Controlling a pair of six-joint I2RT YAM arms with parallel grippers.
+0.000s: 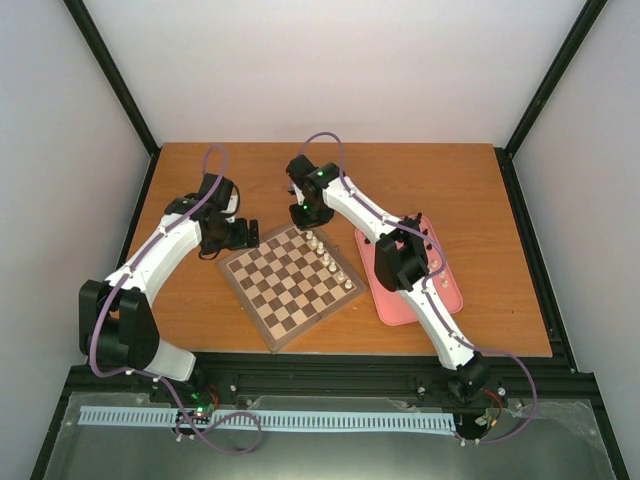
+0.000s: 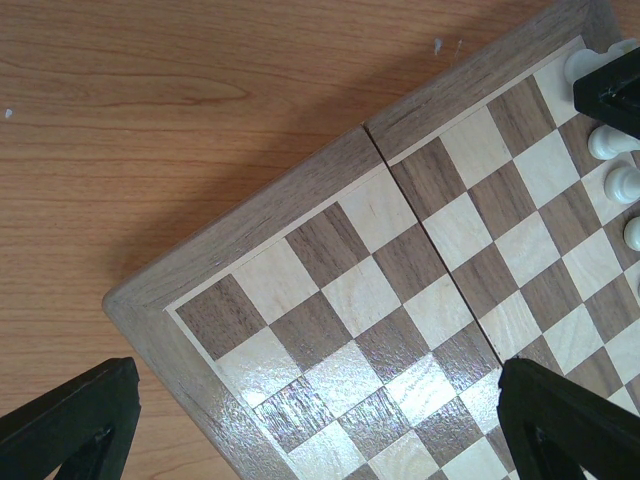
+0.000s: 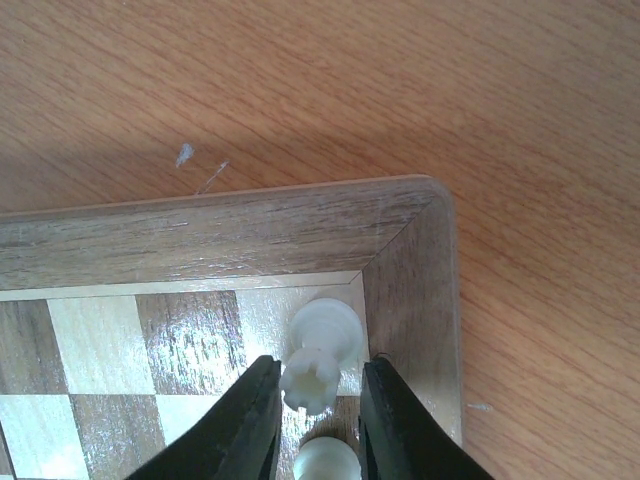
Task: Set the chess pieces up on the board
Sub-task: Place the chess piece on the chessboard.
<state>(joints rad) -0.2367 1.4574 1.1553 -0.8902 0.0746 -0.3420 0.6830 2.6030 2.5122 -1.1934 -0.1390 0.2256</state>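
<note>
Black fingers (image 3: 245, 430) of the right gripper (image 3: 320, 368) stand close on both sides of the small cream-white turned rook (image 3: 312, 378); whether they pinch it or only flank it, I cannot tell. This rook is on the corner square of the flat wooden checkered board (image 3: 200, 235), just beside its brown border, and another cream-white piece (image 3: 328, 462) is next to it. I judge that a finger dragging on the rook while rising could tip it onto this neighbour, or over the border onto the orange-brown wooden table (image 3: 420, 90). Farther, over the board's left corner, the left gripper (image 2: 318, 368) hovers with fingers spread wide, holding nothing.
</note>
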